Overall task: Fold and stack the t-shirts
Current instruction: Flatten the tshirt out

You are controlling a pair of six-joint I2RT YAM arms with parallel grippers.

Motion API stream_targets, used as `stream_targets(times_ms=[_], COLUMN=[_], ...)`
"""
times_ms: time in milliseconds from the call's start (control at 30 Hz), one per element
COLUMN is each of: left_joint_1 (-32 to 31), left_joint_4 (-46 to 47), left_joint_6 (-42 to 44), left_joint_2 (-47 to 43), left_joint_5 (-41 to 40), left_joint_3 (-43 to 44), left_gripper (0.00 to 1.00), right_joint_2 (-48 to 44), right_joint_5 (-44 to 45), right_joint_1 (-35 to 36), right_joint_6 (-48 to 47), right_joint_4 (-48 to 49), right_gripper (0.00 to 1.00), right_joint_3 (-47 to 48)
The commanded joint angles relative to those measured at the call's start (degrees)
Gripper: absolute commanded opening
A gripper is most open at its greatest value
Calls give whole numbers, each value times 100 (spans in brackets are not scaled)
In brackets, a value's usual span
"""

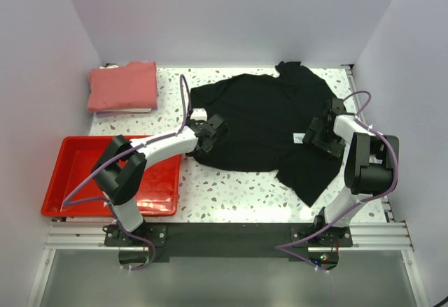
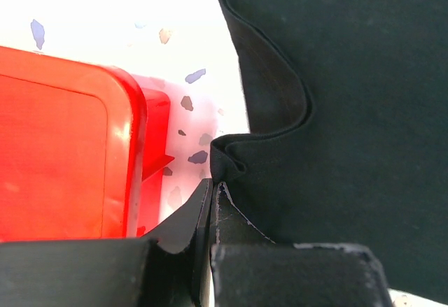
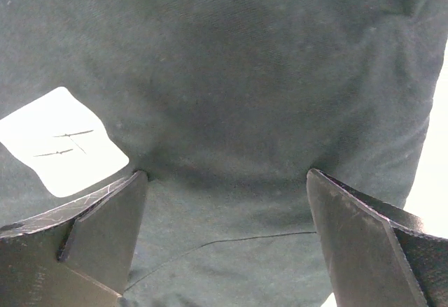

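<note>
The black t-shirt (image 1: 259,122) lies spread, somewhat rumpled, across the middle of the table. Its small white label (image 1: 297,138) faces up near the right side. At the back left sits the salmon-pink t-shirt (image 1: 122,87), folded into a rectangle. My left gripper (image 1: 213,126) is at the black shirt's left edge. In the left wrist view it (image 2: 213,183) is shut, with a puckered bit of the shirt's hem (image 2: 227,154) pinched at its tips. My right gripper (image 3: 225,175) is open wide, both fingertips resting on the black cloth (image 3: 231,76), the label (image 3: 59,139) just left of it.
A red plastic tray (image 1: 52,181) stands at the front left, beside the left arm, and its corner (image 2: 63,146) is close to the left gripper. White walls close in the table on the left, back and right. Bare speckled tabletop (image 1: 231,191) lies in front of the shirt.
</note>
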Motion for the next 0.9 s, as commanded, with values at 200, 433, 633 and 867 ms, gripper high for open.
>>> stream_targets(times_ms=[200,433,633,867], left_joint_1=[9,-272,-553,-659], left_joint_4=[25,16,-150,225], left_joint_6=[-245,-201,-228,201], left_joint_2=[-499,-649,-991,-1510], left_joint_5=[210,676,694,694], left_joint_3=[-441,-530,-328,23], left_gripper=[0,17,42,72], right_joint_2=[260,146,-30,-223], right_joint_5=[559,665,507,401], right_joint_1=[-321,-356,-356,-356], right_joint_6=[111,119,67,-4], right_joint_4=[-192,-245,-184,-157], right_gripper=[99,99,99,99], right_joint_3=[175,228,210,219])
